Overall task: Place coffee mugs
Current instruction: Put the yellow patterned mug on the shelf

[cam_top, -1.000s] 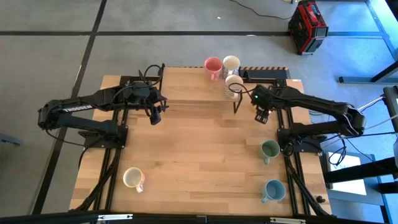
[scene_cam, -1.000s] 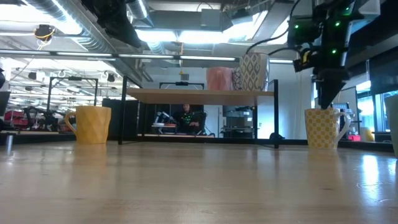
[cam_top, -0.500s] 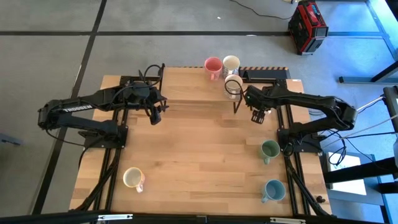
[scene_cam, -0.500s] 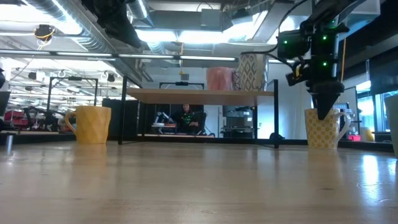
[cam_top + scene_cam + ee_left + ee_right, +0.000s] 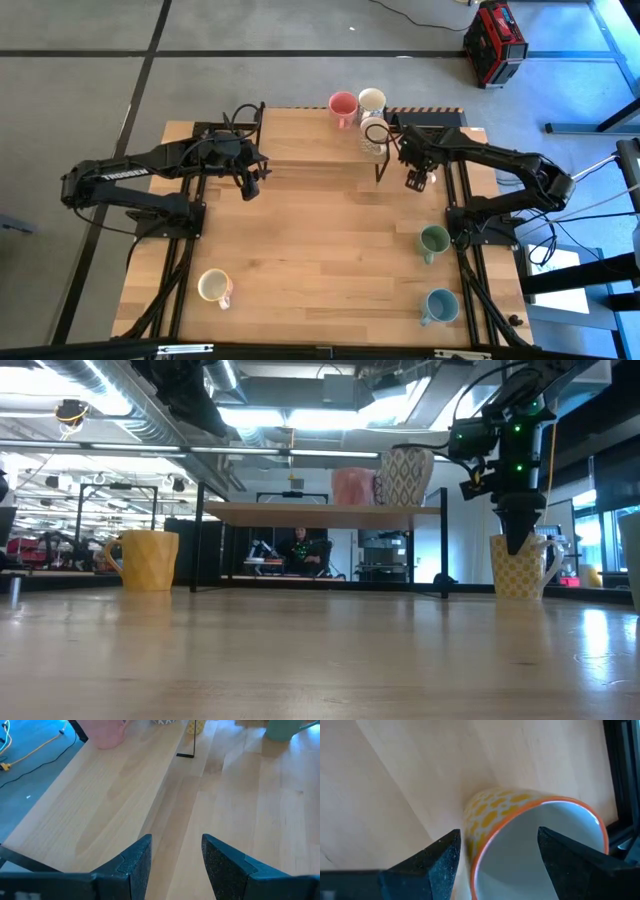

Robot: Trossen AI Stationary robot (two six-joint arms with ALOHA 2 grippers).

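My right gripper (image 5: pixel 414 181) hangs open, pointing down over a yellow-patterned coffee mug (image 5: pixel 520 815) with an orange rim, which stands on the table (image 5: pixel 310 250) just to the right of the raised shelf (image 5: pixel 300 135). In the right wrist view one finger is outside the mug's wall and the other over its hollow, and neither visibly touches it. In the low view the fingertips (image 5: pixel 516 545) reach the level of that mug's rim (image 5: pixel 520 540). My left gripper (image 5: pixel 252 188) waits open above the shelf's near edge at centre left.
On the shelf stand a pink mug (image 5: pixel 342 105), a white mug (image 5: pixel 372 100) and a patterned mug (image 5: pixel 373 136). A green mug (image 5: pixel 434 240) and a light blue mug (image 5: pixel 438 305) stand at the right edge. A yellow mug (image 5: pixel 214 287) is near front left.
My right gripper has sunk toward the yellow-patterned mug and swung a little toward the far edge and the shelf. Its fingers have stayed open. The mug has kept its place.
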